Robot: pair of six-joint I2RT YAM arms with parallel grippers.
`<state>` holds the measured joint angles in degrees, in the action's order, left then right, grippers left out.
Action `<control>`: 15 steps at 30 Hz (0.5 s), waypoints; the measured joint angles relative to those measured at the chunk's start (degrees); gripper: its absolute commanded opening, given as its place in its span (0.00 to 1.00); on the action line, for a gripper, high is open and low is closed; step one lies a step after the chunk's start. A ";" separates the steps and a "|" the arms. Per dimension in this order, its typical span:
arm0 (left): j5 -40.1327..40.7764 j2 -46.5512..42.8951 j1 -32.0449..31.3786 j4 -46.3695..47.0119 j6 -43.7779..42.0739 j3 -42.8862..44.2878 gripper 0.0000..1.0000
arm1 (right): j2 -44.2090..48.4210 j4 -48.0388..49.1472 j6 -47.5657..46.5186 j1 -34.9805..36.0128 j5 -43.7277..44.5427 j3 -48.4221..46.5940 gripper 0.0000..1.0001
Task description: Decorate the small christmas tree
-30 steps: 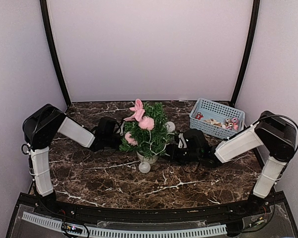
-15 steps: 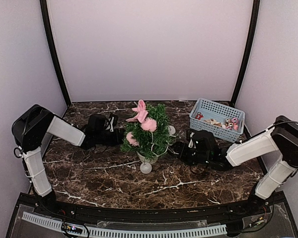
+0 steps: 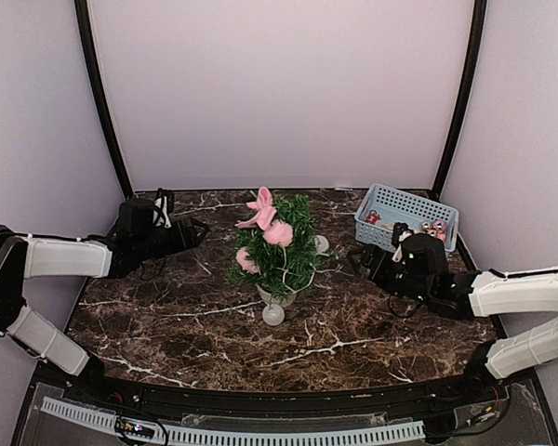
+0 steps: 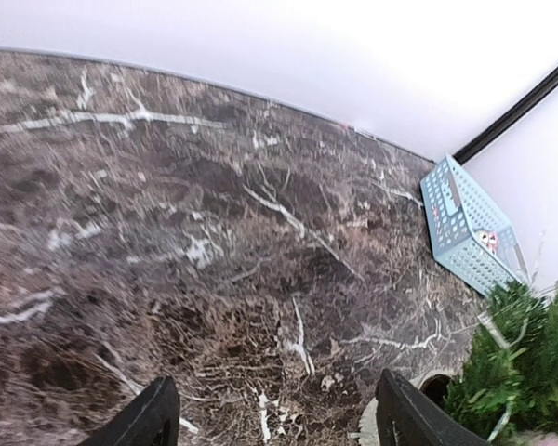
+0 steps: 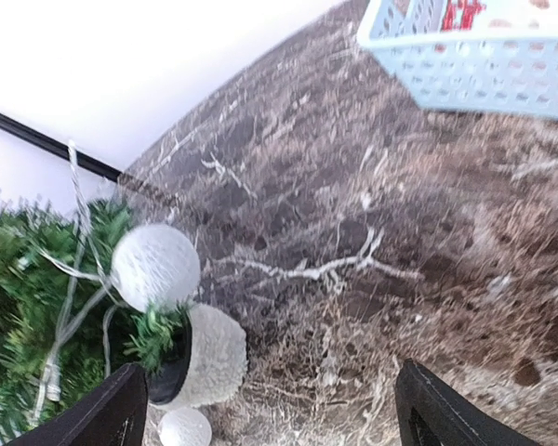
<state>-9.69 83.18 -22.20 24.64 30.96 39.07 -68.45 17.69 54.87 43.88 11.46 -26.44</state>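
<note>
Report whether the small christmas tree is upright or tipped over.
Upright: the small christmas tree stands on its white pot, base flat on the table, pink bow at the top.

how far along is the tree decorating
Done: the tree already carries a pink bow and white balls. In hand: nothing; the left hand and right hand are open, empty, apart from it. Left: ornaments lie in the basket, probably to hang.

No lettering, label, brand, number or sign can be read on anything in these views.
</note>
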 measured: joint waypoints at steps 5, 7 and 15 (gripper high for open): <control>0.52 -7.93 1.42 -10.78 -2.97 2.36 0.81 | 5.18 -7.32 -6.01 -2.91 2.84 -3.21 0.91; -0.09 -10.60 2.23 -16.24 -4.46 5.03 0.85 | 6.05 -13.38 -10.19 -4.46 5.42 -8.20 0.91; -6.60 -18.29 12.35 -36.06 -12.90 22.12 0.89 | 3.28 -30.49 -25.75 -15.93 11.91 -29.73 0.87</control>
<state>-16.29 64.88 -9.85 -11.42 18.06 61.19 -65.17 -12.80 29.12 27.94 23.38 -56.16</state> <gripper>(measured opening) 0.888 0.891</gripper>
